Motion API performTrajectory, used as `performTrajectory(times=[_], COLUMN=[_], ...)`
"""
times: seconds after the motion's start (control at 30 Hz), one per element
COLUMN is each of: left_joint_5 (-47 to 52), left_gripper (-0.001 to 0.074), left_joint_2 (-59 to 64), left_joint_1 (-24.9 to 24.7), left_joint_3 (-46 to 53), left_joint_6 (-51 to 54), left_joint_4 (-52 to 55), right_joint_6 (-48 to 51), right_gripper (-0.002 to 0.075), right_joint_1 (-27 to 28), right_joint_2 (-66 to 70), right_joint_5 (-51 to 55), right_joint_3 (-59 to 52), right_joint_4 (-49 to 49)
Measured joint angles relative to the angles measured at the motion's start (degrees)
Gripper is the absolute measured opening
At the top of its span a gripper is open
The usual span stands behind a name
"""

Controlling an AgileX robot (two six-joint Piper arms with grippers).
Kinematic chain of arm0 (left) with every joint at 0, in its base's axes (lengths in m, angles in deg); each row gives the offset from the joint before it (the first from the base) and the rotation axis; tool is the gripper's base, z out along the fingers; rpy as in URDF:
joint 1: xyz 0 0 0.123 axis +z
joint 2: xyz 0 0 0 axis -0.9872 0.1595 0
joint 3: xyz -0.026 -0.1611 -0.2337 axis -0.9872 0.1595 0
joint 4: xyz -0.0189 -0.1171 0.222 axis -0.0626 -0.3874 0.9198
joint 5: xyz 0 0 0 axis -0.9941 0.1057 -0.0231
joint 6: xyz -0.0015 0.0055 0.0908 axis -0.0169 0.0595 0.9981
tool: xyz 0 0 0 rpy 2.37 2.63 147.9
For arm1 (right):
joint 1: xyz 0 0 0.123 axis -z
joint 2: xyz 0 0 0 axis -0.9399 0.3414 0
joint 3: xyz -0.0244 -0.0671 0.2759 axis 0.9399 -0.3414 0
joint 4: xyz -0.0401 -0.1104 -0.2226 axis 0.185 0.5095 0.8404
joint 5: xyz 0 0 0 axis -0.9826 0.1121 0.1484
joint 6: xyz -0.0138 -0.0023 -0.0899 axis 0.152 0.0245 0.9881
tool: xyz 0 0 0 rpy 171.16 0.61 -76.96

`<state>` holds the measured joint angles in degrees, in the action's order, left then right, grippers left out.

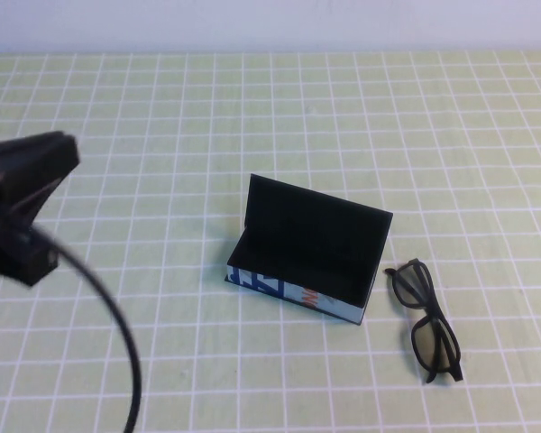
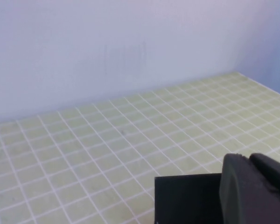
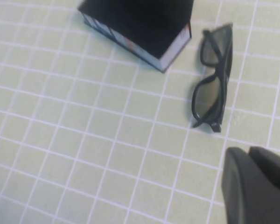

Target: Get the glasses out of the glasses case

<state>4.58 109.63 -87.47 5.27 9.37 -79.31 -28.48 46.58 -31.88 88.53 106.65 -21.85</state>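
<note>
The glasses case (image 1: 299, 294) stands open mid-table, its black lid upright and its light blue printed side facing me. The black glasses (image 1: 426, 320) lie on the mat just right of the case, outside it, arms folded. My left gripper (image 1: 38, 171) hangs raised at the left, well apart from the case, fingers together and empty. In the left wrist view the left gripper (image 2: 252, 161) shows beside a black edge of the case (image 2: 186, 200). The right wrist view shows the right gripper (image 3: 249, 151) shut and empty, near side of the glasses (image 3: 212, 79) and the case (image 3: 140, 23).
A pale green mat with a white grid (image 1: 162, 135) covers the table up to a light wall at the back. The left arm's black cable (image 1: 117, 343) loops down at the front left.
</note>
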Motion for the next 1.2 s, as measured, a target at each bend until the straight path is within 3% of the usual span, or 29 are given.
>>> performTrajectory(times=[0.23,0.4,0.57,0.67,1.2], left_joint_5=[-9.28,-14.55,-20.48,-23.31,-24.38], left_gripper=[-0.0004,-0.0004,-0.0004,-0.0004,-0.0004], left_joint_2=[-23.56,-35.29,-39.39,-39.61,-39.61], left_joint_1=[0.00,0.00,0.00,0.00,0.00], left_joint_3=[15.73,25.83,33.94,38.60,41.42], left_joint_6=[-2.28,-2.69,-2.50,-2.45,-2.21], left_joint_4=[-0.47,-0.58,-1.16,-1.46,-1.80], right_joint_6=[4.15,7.70,9.07,9.07,9.48], right_gripper=[-0.0015,-0.0016,-0.0016,-0.0016,-0.0016], right_joint_1=[0.00,0.00,0.00,0.00,0.00], right_joint_2=[-6.23,-6.32,-6.32,-6.32,-6.32], right_joint_5=[-9.68,-30.12,-53.75,-62.15,-65.19], right_joint_3=[-4.38,-13.14,-23.54,-28.77,-38.86], right_joint_4=[-0.50,-2.30,-2.82,-2.82,-2.97])
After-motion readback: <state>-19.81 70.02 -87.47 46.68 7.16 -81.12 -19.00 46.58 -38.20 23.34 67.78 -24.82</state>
